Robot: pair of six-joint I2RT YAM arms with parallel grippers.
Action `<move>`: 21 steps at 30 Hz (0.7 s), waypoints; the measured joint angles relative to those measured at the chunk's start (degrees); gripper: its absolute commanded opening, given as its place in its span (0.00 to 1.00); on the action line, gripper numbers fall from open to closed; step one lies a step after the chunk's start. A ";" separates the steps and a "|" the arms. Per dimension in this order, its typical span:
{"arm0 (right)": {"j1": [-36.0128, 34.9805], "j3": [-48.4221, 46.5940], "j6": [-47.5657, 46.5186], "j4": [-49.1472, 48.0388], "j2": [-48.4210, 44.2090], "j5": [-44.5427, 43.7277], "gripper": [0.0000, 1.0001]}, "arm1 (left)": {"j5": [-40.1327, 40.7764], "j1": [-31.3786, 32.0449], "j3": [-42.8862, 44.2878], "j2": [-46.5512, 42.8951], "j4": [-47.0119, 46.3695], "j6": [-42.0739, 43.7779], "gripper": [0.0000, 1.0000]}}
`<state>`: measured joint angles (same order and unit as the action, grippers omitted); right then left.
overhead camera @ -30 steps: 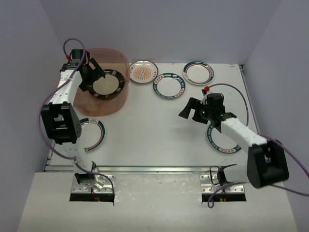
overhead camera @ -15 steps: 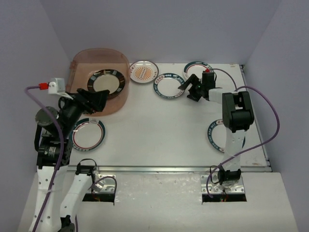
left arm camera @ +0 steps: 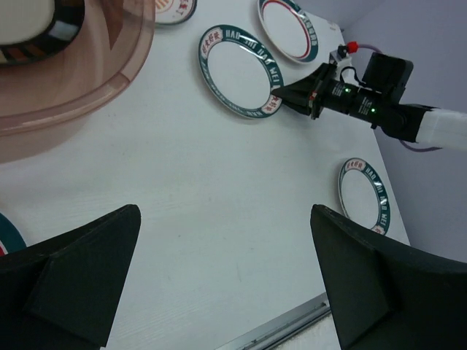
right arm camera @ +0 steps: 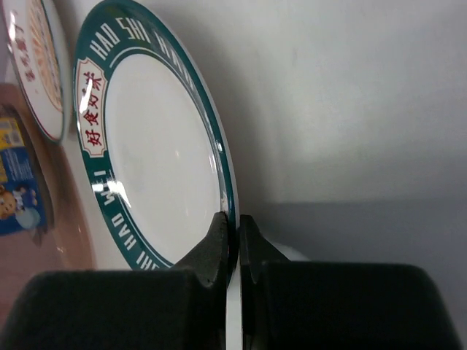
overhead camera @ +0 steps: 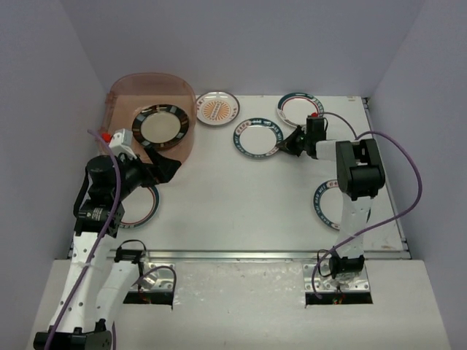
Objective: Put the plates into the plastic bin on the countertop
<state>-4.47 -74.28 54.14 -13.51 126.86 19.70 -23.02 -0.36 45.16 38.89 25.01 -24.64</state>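
Observation:
My right gripper [overhead camera: 286, 141] is shut on the right rim of a white plate with a teal rim [overhead camera: 257, 137]; the rim sits pinched between the pads in the right wrist view [right arm camera: 153, 168] and the plate also shows in the left wrist view [left arm camera: 239, 70]. The pinkish plastic bin [overhead camera: 120, 95] at the far left holds a dark-rimmed plate [overhead camera: 161, 127]. My left gripper [overhead camera: 162, 169] is open and empty over the white countertop [overhead camera: 233, 204], just in front of the bin. More plates lie around: an orange sunburst one [overhead camera: 217, 109], a teal-and-red-rimmed one [overhead camera: 295, 109], one at the right [overhead camera: 326, 203], one under my left arm [overhead camera: 142, 208].
A metal rail [overhead camera: 241, 254] runs along the countertop's near edge. Purple cables loop beside both arms. Walls enclose the countertop at the back and both sides.

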 measured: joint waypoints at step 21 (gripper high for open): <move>-12.14 34.13 -9.72 -2.48 -42.05 33.47 0.00 | -7.07 10.47 -7.73 22.11 -17.77 -6.70 0.68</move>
<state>-16.62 -40.14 44.42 -15.99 84.82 53.17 -30.09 10.11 37.43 61.00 7.23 -31.34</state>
